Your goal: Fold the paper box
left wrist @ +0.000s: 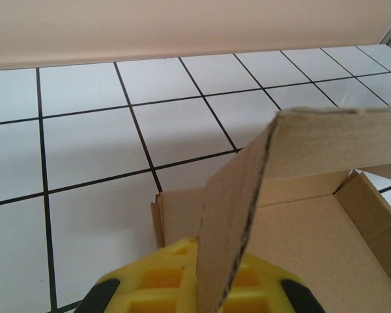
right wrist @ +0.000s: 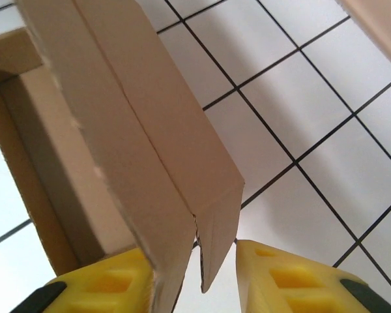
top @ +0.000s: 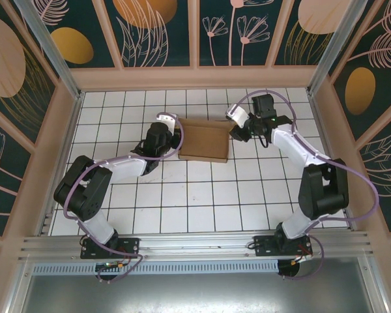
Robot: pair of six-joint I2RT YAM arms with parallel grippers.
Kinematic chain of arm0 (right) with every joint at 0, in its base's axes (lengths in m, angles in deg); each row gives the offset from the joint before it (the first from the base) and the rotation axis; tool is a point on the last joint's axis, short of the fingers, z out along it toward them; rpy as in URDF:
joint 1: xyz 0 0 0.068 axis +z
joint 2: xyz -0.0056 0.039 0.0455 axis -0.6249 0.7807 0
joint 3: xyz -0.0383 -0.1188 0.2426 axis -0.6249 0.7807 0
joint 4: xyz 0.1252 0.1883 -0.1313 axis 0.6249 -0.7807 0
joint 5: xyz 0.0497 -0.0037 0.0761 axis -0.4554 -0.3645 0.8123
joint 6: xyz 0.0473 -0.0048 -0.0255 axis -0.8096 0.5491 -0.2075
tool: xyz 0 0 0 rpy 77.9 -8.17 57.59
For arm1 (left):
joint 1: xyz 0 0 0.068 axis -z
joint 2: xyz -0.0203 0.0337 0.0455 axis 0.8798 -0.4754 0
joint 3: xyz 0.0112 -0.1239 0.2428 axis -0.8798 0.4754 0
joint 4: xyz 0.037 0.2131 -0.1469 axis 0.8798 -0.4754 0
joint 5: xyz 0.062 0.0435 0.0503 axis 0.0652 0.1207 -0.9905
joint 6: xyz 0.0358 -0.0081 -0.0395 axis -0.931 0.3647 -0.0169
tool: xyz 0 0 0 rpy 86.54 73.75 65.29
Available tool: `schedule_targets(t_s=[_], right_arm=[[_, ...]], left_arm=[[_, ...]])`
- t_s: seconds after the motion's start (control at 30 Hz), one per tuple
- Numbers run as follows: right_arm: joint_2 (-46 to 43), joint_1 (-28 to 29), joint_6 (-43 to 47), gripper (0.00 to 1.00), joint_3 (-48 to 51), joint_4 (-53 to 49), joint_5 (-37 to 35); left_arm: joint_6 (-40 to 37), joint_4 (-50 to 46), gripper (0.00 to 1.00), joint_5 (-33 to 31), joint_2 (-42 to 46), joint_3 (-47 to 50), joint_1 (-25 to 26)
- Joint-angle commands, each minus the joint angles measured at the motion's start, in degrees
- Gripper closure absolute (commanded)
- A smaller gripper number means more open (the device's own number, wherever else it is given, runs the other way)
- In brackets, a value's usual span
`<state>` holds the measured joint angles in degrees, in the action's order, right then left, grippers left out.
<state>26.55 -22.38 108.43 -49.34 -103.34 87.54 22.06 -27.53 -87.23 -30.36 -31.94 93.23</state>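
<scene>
Left end effector [left wrist: 208, 267], right end effector [right wrist: 195, 261] straddle brown corrugated paper box [top: 205, 138] flaps.

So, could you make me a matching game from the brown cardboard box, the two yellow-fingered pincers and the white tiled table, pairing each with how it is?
Things:
1. brown cardboard paper box
2. left pincer
3. right pincer
4. white tiled table

States:
a. open, astride a folded flap
b. crossed by black grid lines
c. clamped on a raised flap
d. between both arms, walls partly up

Pairs: 1-d, 2-c, 3-a, 4-b
</scene>
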Motion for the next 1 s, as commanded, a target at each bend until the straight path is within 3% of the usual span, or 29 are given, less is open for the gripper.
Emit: schedule_targets(t_s=[0.0,0.17,0.27,0.53,0.7,0.97], right_arm=[[1.29,0.36,1.8,0.68,-2.61,-0.06,-1.36],[2.82,0.25,2.22,0.81,-3.51,-0.65,-0.89],[2.86,0.18,2.33,1.0,-3.63,-1.16,-0.37],[2.71,1.5,-4.21,1.0,-3.99,-0.09,-3.72],[2.78,4.4,-18.44,1.0,-4.41,3.07,-13.81],[2.65,7.4,-35.57,1.0,-5.22,1.95,-15.65]], left_arm=[[-0.77,-2.3,1.0,1.66,0.37,-0.76,0.38],[-0.84,-2.56,1.0,1.67,0.77,-1.0,0.38],[-0.77,-2.93,1.0,1.79,0.82,-1.18,0.38],[0.21,-2.74,1.0,2.36,0.86,-1.46,0.38],[0.57,-2.42,1.0,1.82,0.66,-1.23,0.38],[0.96,-2.31,1.0,2.05,0.68,-1.72,0.37]])
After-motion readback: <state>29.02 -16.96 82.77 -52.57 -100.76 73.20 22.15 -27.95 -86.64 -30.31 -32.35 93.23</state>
